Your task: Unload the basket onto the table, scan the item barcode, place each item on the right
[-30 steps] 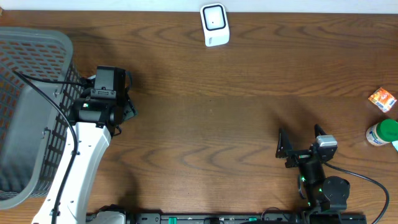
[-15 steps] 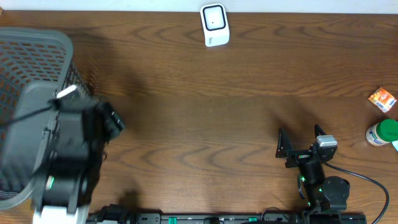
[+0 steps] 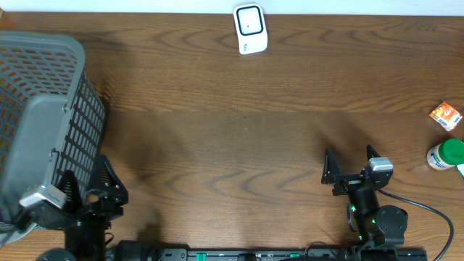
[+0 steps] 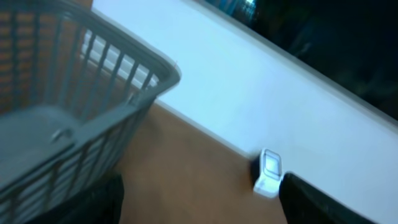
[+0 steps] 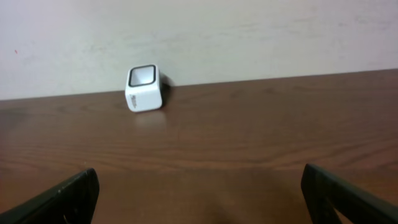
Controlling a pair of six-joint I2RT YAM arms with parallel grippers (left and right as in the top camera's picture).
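Left gripper (image 3: 90,190): high above the near left corner of the counter (image 3: 232,130), just beside the basket, jaws apart, nothing between them.
Right gripper (image 3: 350,164): near edge on the right, jaws wide apart and empty, looking across at the scanner.
Scanner (image 3: 250,29): white, upright at the far edge by the wall.
Basket (image 3: 43,43): grey, on the left end.
Orange packet (image 3: 446,114): far right edge, well apart from both grippers.
Bottle (image 3: 444,155): green cap, just beside the packet.
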